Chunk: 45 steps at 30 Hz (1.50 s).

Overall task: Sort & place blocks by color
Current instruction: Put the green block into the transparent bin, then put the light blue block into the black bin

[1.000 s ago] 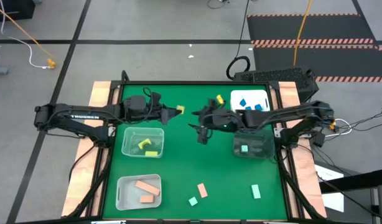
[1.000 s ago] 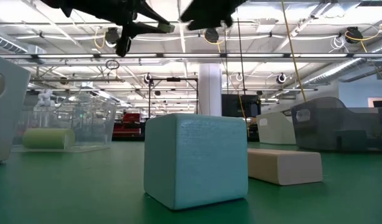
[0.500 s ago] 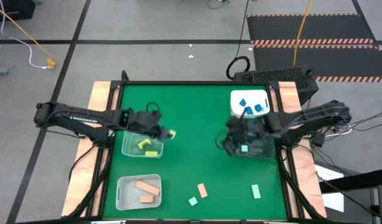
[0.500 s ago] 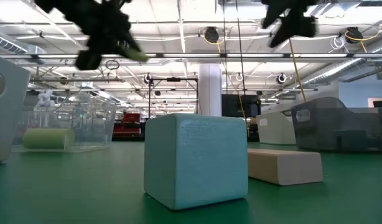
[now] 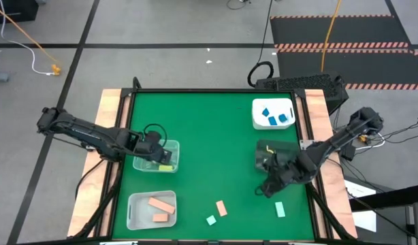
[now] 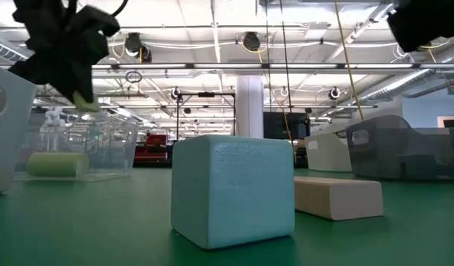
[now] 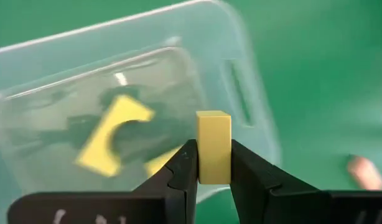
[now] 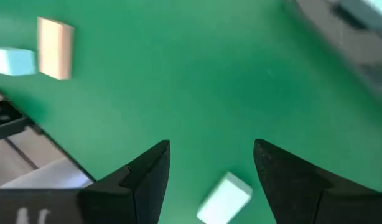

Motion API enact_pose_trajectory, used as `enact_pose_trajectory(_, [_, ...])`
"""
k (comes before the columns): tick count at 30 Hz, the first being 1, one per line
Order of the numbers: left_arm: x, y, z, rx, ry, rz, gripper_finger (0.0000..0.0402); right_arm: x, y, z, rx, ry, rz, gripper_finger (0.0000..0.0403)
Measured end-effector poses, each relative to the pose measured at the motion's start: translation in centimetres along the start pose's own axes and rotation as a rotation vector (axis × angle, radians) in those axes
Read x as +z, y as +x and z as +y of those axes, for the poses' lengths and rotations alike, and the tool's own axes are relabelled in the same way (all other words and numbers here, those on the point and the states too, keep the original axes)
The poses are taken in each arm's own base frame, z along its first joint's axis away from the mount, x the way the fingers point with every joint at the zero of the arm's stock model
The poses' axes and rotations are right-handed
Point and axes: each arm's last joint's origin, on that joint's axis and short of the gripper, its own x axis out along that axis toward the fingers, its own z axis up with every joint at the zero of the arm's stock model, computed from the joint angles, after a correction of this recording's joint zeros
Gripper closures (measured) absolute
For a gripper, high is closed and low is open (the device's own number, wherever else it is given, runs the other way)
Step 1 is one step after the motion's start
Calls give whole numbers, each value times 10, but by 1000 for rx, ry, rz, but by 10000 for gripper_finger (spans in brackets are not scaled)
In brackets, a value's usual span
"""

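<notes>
Left pincer [image 7: 213, 163] carried yellow block [image 7: 213, 147] over clear tub [image 7: 135, 93]; right pincer [image 8: 211, 165] retreated.

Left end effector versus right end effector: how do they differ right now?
The left end effector is shut on a yellow block; the right end effector is open and holds nothing. The left one hangs over the clear tub that holds yellow pieces; the right one is above bare green mat, with a mint block lying between its fingers' line of sight. Both are off the table surface.
</notes>
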Motion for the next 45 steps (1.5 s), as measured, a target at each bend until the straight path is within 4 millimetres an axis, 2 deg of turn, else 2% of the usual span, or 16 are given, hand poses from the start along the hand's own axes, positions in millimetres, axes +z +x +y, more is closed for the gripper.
enact_pose_trajectory(3, [-2, 0, 11, 113, -44, 9, 325, -11, 4, -3, -16, 36, 19, 179])
enact_pose_trajectory(7, [-3, 0, 16, 176, -67, 14, 325, -23, 7, -7, -36, 99, 57, 179])
enact_pose_trajectory(17, [-4, 11, 15, 248, -56, 20, 325, -47, 18, -18, -65, 231, 88, 179])
enact_pose_trajectory(25, [-6, 21, 11, 280, -20, 29, 320, -53, 29, -13, 19, 220, 71, 179])
enact_pose_trajectory(28, [-7, 23, 11, 292, -21, 43, 299, -56, 32, -12, 30, 211, 81, 179])
enact_pose_trajectory(34, [-7, 22, 11, 284, -22, 57, 233, -67, 30, -6, 83, 178, 190, 179])
enact_pose_trajectory(38, [-7, 22, 11, 284, -22, 57, 197, -71, 31, -9, 40, 227, 214, 179])
enact_pose_trajectory(45, [-7, 22, 11, 284, -26, 58, 171, -72, 44, -12, -51, 320, 182, 179])
